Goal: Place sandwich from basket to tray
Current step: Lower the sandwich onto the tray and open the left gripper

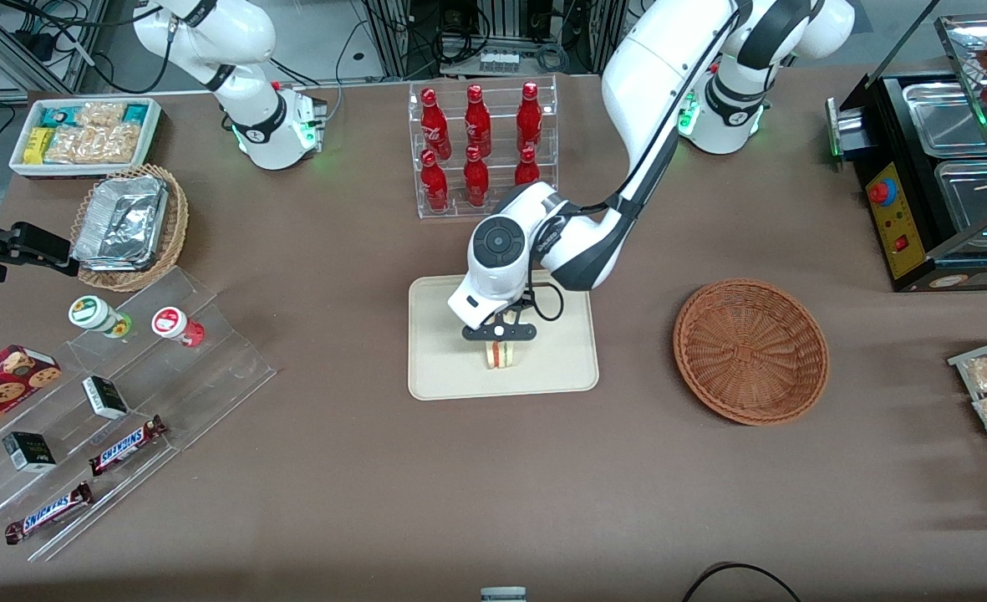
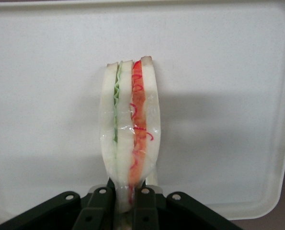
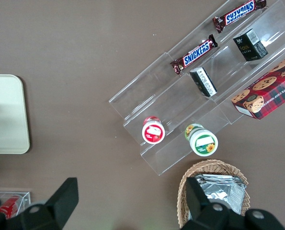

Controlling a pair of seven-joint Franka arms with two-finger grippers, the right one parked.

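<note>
The sandwich [image 1: 501, 355] [image 2: 130, 139], a clear-wrapped white-bread wedge with green and red filling, stands on edge over the cream tray [image 1: 451, 368] [image 2: 228, 72], close to or touching its surface. My gripper [image 1: 500, 343] [image 2: 129, 201] is directly above the tray's middle, shut on the sandwich's narrow end, one black finger [image 2: 99, 208] at each bread face. The reddish-brown wicker basket [image 1: 750, 349] sits beside the tray toward the working arm's end, with nothing in it.
An acrylic rack of red bottles [image 1: 480, 146] stands farther from the front camera than the tray. Toward the parked arm's end are stepped acrylic shelves with snacks [image 1: 109, 418], a light wicker basket of foil containers [image 1: 129, 226] and a white bin of packets [image 1: 83, 134]. A black food warmer [image 1: 936, 176] sits at the working arm's end.
</note>
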